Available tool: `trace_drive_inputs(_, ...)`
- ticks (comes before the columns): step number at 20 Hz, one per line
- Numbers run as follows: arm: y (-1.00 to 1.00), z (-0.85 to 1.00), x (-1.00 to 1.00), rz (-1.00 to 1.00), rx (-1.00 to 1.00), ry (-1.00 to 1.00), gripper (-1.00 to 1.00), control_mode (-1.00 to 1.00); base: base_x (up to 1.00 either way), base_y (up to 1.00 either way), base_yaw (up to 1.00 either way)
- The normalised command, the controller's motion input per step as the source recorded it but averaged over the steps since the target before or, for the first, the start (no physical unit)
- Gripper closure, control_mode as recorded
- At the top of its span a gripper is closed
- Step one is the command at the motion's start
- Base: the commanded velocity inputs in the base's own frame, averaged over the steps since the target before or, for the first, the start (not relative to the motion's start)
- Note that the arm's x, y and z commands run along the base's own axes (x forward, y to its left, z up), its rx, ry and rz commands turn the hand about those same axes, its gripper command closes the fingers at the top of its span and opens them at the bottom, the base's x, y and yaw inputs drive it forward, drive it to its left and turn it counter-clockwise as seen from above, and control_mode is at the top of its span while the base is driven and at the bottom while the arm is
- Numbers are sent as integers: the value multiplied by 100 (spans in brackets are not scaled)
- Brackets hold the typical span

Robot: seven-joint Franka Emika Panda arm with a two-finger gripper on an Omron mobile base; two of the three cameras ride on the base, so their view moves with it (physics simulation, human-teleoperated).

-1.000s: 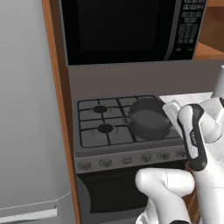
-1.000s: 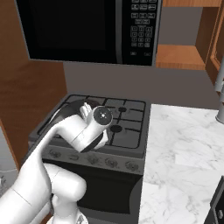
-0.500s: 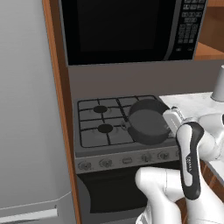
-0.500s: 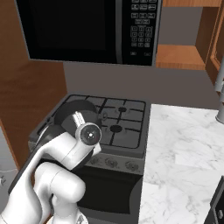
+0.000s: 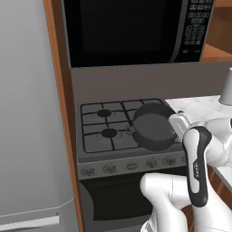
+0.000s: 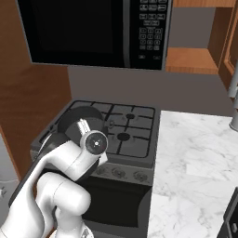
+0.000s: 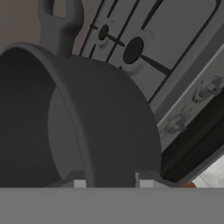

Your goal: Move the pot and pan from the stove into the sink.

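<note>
On my far left in the left base view stands a tall grey fridge (image 5: 27, 136), then a brown wooden panel (image 5: 59, 90), and above the range a black microwave (image 5: 131, 31). Below it is the stove (image 5: 113, 136) with its black grates and a row of front knobs (image 5: 131, 166). I am holding the pot (image 5: 154, 131) up off the grates, over the stove's right-hand burners near the front edge and tipped so its open mouth faces partly toward the camera. In the hand view the pot's wall (image 7: 109, 131) runs straight down between my two fingertips (image 7: 78, 181): one tip sits inside the pot, the other outside it, so my gripper (image 7: 109, 183) is closed part way on the rim, its jaws held narrowly apart by that thin wall. A loop handle (image 7: 61, 17) stands at the pot's far side, opposite where I grip it. Beyond the pot in that view the stove's burners and knobs lie below me, tilted across the frame. In the right base view my white arm covers most of the pot, whose dark round body (image 6: 76, 123) shows behind my wrist, over the stove's left side there. To the right lies the white marble counter (image 6: 195, 162).
</note>
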Motion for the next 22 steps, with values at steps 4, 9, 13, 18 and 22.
trace_drive_inputs(4, 0, 0, 0, 0, 0, 0, 100, 100, -26, 12, 18)
trace_drive_inputs(9, 0, 0, 0, 0, 0, 0, 100, 100, -42, 3, 34)
trace_drive_inputs(13, 0, 0, 0, 0, 0, 0, 100, 100, -36, 0, 39)
trace_drive_inputs(18, 0, 0, 0, 0, 0, 0, 100, 100, -30, 0, 42)
trace_drive_inputs(22, 0, 0, 0, 0, 0, 0, 100, 100, -22, 0, 45)
